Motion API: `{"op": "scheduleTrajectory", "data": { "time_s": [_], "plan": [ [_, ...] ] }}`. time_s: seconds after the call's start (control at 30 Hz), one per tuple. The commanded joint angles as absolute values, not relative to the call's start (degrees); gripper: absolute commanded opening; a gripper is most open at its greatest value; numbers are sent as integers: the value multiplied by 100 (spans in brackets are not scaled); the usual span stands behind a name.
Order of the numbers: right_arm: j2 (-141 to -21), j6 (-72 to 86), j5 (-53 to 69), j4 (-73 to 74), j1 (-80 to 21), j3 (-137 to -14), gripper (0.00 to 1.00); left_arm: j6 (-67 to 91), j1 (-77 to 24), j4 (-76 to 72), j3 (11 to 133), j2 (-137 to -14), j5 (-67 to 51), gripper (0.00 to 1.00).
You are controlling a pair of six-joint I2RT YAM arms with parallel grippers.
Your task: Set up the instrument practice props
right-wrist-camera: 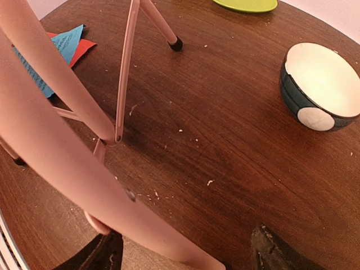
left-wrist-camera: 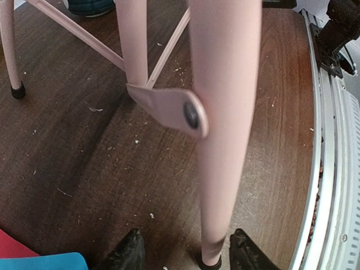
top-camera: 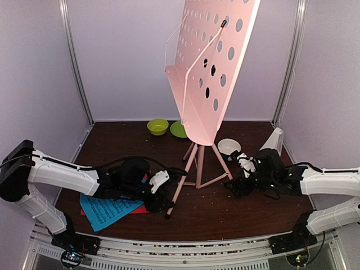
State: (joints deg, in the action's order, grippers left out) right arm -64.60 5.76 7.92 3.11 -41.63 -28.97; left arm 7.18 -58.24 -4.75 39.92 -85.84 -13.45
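The brown table (top-camera: 236, 211) carries the pink music stand (top-camera: 211, 62) upright at its centre; the left gripper (left-wrist-camera: 189, 252) straddles the stand's seven-o'clock leg, jaws spread, not pinching; the right gripper (right-wrist-camera: 188, 252) straddles the four-o'clock leg, jaws also apart; the blue sheet (top-camera: 107, 211) overlaps the red sheet (top-camera: 140, 209) at eight o'clock; the white metronome (top-camera: 274, 139) sits at two o'clock.

A lime green bowl (top-camera: 157, 126) and a lime green plate (top-camera: 178, 130) sit side by side at upper centre of my overhead view, near the back wall (top-camera: 129, 62). Lower right of them, a small white bowl with a dark base (top-camera: 228, 146) stands upright on the crumb-flecked dark wooden table (top-camera: 236, 211).
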Motion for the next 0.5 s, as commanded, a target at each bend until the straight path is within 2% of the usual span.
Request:
{"op": "scheduleTrajectory", "data": {
  "time_s": [0.0, 0.2, 0.27, 0.33, 0.47],
  "plan": [
    [-6706, 277, 1149, -188, -4107, -3200, 76, 775, -5842, -824, 3945, -8391, -1216, 50],
    [-7088, 112, 1504, -429, -4038, -3344, 61, 713, -5836, -752, 3846, -8174, -1043, 32],
    [-7193, 72, 1638, -443, -4009, -3378, 55, 686, -5828, -734, 3841, -8111, -1008, 31],
    [-7232, 53, 1722, -433, -3980, -3398, 50, 654, -5827, -808, 3834, -8043, -1062, 36],
    [-7224, 61, 1838, -484, -3925, -3319, 45, 566, -5836, -863, 4001, -8124, -1340, 55]
  ]
}}
